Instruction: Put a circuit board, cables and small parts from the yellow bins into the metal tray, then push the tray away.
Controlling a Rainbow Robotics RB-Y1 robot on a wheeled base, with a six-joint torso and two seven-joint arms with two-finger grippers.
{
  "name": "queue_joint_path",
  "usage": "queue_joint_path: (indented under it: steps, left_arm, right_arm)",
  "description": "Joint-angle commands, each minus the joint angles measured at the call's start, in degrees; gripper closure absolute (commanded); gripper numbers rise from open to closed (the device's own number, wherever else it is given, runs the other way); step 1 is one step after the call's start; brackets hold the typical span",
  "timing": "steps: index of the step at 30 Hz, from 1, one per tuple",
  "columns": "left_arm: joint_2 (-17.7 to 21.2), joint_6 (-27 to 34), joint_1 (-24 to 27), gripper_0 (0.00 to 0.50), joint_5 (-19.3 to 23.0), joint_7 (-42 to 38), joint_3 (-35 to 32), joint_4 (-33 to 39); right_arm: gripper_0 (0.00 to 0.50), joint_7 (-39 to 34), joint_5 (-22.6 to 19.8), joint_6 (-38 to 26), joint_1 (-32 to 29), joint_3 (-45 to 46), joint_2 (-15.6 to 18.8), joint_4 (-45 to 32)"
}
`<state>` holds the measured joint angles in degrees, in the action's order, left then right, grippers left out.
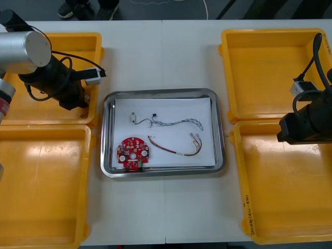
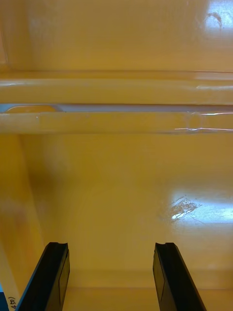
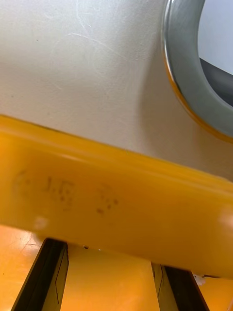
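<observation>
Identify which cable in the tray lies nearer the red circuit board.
The red and yellow cable, just beside the circuit board; the blue and white cable lies farther from it.

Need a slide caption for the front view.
Loaded metal tray: red circuit board and cables; left gripper and right gripper over the yellow bins.

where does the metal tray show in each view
front view: metal tray mid-table, beside the left far bin.
left wrist view: its curved rim beyond that bin's rim, past the open left hand.
right wrist view: open right hand over the right bins.
shared landmark: that bin's rim.
</observation>
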<state>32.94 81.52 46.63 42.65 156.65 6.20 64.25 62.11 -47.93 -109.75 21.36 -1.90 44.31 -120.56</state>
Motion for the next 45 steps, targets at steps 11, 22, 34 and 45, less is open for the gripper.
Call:
queue_joint_path:
  steps: [11,22,34,45]
  left_arm:
    - [0.2,-1.4,-0.7,0.000,-0.5,-1.6,0.4,1.2]
    - [-0.4,-1.5,-0.8,0.000,-0.7,-1.6,0.4,1.1]
    - [-1.4,-1.5,-0.9,0.025,-1.0,-1.6,0.4,1.1]
    - [-1.4,-1.5,-1.0,0.500,-1.7,-1.6,0.4,1.1]
  right_arm:
    - [0.000,-2.5,0.3,-0.3,-0.4,1.6,0.0,-1.7]
    - [0.000,-2.5,0.3,-0.3,-0.4,1.6,0.0,-1.7]
    - [0.000,-2.5,0.3,-0.3,-0.4,1.6,0.0,-1.7]
    - [0.000,-2.5,0.3,-0.3,-0.4,1.6,0.0,-1.7]
